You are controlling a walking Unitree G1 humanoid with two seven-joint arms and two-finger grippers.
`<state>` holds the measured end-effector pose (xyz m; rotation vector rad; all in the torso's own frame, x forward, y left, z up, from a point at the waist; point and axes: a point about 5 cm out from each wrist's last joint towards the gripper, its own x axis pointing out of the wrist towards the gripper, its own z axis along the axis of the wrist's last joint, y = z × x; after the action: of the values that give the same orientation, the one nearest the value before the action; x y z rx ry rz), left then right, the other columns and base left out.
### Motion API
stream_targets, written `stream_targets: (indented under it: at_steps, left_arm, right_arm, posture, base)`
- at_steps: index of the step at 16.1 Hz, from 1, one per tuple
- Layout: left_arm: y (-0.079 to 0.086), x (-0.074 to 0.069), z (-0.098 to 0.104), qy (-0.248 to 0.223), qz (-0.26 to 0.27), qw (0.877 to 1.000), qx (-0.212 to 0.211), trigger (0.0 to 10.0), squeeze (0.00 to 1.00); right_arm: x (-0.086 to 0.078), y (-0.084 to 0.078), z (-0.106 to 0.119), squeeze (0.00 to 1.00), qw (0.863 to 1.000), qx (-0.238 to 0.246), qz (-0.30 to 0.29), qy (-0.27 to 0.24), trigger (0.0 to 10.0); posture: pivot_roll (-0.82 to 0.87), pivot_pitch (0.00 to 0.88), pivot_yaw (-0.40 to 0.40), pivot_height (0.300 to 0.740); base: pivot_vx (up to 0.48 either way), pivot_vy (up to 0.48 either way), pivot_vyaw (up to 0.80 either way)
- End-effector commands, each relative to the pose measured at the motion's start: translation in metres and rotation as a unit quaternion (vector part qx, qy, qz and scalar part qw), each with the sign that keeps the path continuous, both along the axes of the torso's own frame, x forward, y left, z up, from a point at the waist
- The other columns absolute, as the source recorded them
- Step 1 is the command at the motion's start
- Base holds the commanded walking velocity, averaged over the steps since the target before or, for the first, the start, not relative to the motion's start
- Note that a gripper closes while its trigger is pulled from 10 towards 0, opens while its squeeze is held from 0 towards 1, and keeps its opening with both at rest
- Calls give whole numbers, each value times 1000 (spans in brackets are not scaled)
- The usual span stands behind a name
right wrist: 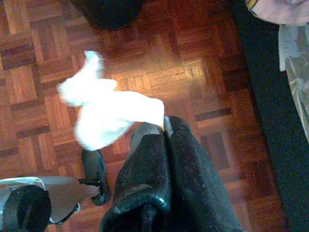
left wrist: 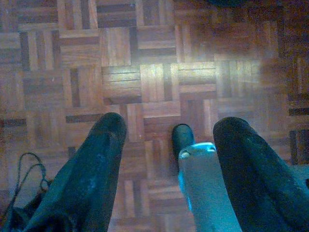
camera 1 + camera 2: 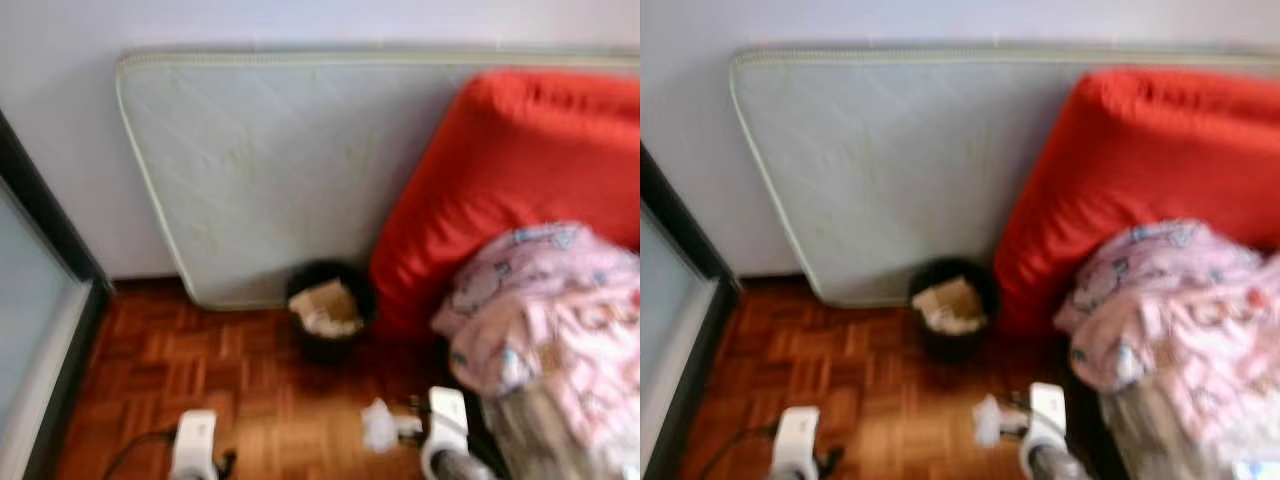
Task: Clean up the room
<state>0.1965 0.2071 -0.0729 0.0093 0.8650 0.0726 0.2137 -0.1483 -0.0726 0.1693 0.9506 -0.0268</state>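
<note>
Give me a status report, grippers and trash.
Right pincer shut on white tissue, above the parquet floor. Left pincer open, empty. Black bin ahead by the mattress, already holding paper. Path looks clear.

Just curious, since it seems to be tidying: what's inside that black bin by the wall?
The black bin holds crumpled brownish and white paper scraps, piled near its rim. Whatever lies beneath them is covered.

A pale mattress (image 3: 270, 170) leaned upright against the white wall (image 3: 60, 120). Beside it stood a red cushion (image 3: 500, 180), with a pink patterned blanket (image 3: 550, 310) heaped in front, over parquet floor (image 3: 200, 360).
</note>
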Motion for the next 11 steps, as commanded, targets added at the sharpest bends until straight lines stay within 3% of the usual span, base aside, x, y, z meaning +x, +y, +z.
stream_targets:
  at_steps: [1, 3, 9, 11]
  left_arm:
    - [-3, -3, -2, 7, -1, 1000, -3, 10000, 0]
    - [-3, -3, -2, 7, 2, 1000, -5, 10000, 0]
    - [-3, -4, -3, 9, 2, 1000, -3, 10000, 0]
    - [-3, -4, -3, 10, 2, 1000, -3, 10000, 0]
  right_arm:
    - [-1, -3, 0, 0, 1000, -4, 1, 0, 10000]
    - [-1, -3, 0, 0, 1000, -3, 1, -1, 10000]
    - [0, -3, 0, 0, 1000, -4, 12, -8, 10000]
    - [0, -3, 0, 0, 1000, 0, 14, -11, 10000]
  posture:
    - [-84, 58, -37, 740]
    - [-84, 57, -37, 740]
    - [-85, 60, -37, 740]
    - [-84, 61, -37, 740]
  base:
    - [0, 0, 0]
    - [0, 0, 0]
    - [314, 0, 0]
    - [322, 0, 613]
